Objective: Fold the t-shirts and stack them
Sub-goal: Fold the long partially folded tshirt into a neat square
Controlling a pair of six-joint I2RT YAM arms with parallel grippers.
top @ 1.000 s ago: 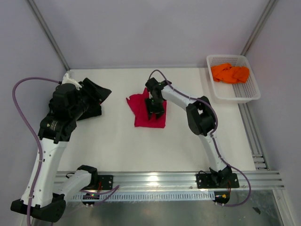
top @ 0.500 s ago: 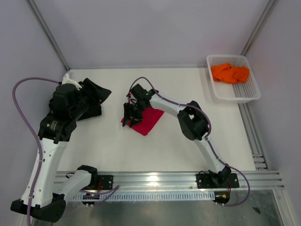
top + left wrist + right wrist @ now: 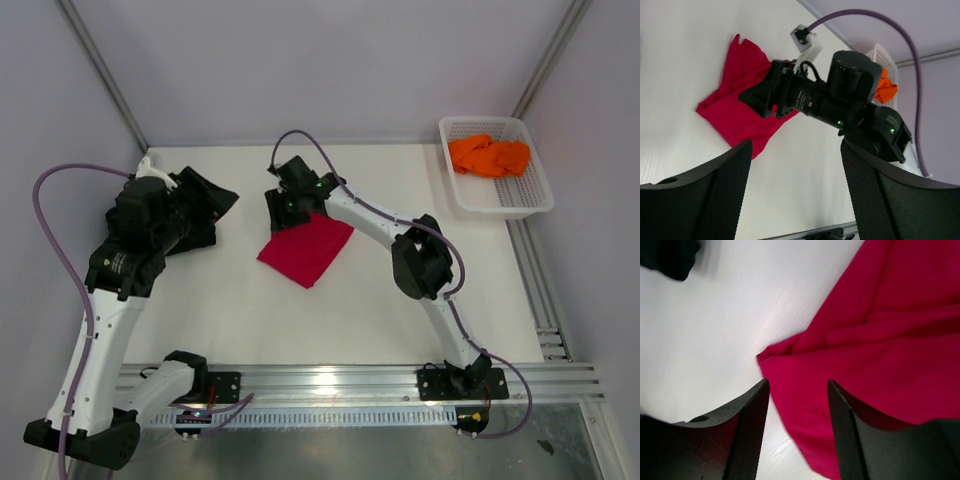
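Top external: I find the red shirt (image 3: 308, 248) dragged left toward the black shirt (image 3: 218, 195), right gripper (image 3: 288, 205) parted and gripping nothing, left gripper (image 3: 796, 150) wide, stacking near

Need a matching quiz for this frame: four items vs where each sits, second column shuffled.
Items:
1. red t-shirt
2. black t-shirt
3. orange t-shirt
4. white mesh basket

Places:
A. far right corner
B. inside the basket
C. centre of the table
D. far left side

Pairs: 1-C, 2-D, 3-B, 4-A
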